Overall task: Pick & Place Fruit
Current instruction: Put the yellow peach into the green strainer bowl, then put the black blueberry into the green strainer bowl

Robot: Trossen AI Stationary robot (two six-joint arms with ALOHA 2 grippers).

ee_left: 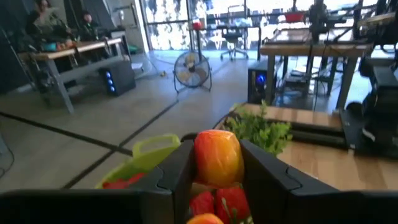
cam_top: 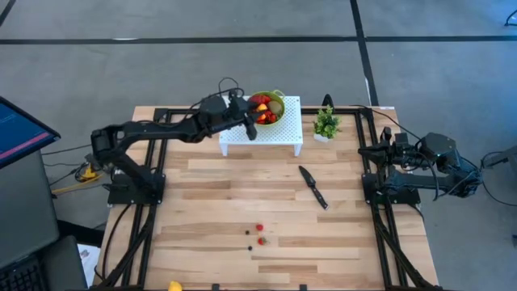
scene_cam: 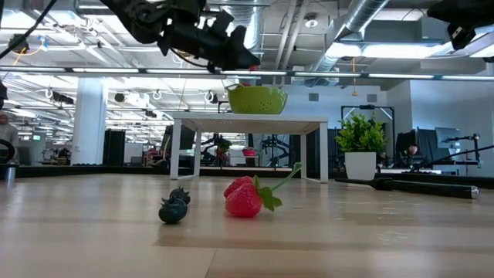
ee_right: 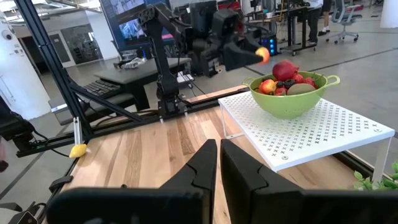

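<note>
While gripped, peach (ee_left: 217, 157) overhangs bowl (ee_right: 290, 102).

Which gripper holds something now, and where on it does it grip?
The left gripper pinches an orange-red fruit by its two sides, above the green bowl. The right gripper holds nothing.

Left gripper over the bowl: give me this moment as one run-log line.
left gripper: shut on orange-red fruit, above green bowl | right gripper: shut, parked at table's right edge | strawberry, dark berry on table
</note>
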